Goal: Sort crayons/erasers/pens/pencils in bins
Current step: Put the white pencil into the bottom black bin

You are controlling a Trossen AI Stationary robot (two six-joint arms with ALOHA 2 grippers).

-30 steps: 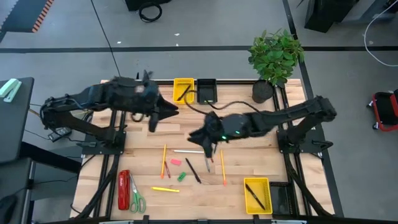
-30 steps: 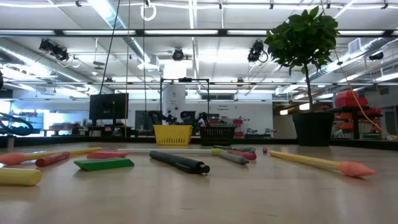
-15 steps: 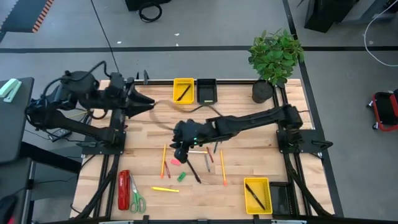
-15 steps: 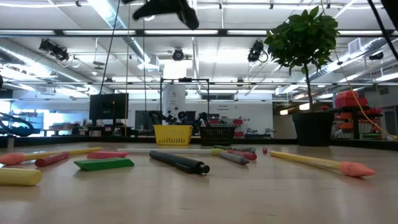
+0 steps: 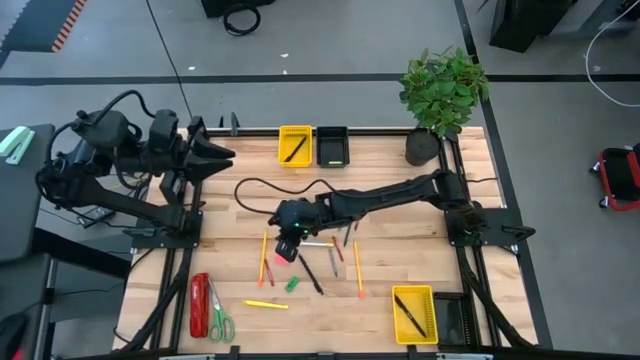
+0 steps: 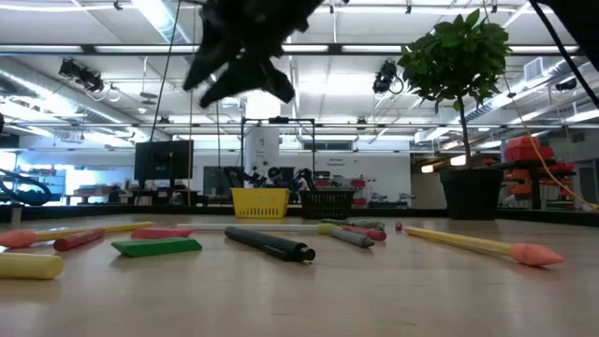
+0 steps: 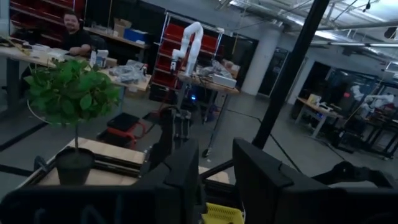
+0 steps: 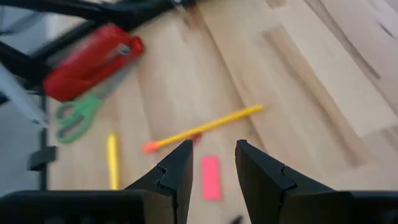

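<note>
Right gripper (image 8: 211,163) hangs over the small pink eraser block (image 8: 211,177), jaws parted, nothing in them. Left gripper (image 7: 214,165) sits back off the tabletop, jaws apart and empty too.

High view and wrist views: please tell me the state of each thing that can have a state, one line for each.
right pincer: open, empty, above the pink eraser.
left pincer: open, empty, raised at the table's left far edge.
far yellow bin: holds one dark pen.
near yellow bin: holds one dark pen.
far black bin: contents cannot tell.
scissors: closed, lying flat.
red stapler: closed, lying beside the scissors.
</note>
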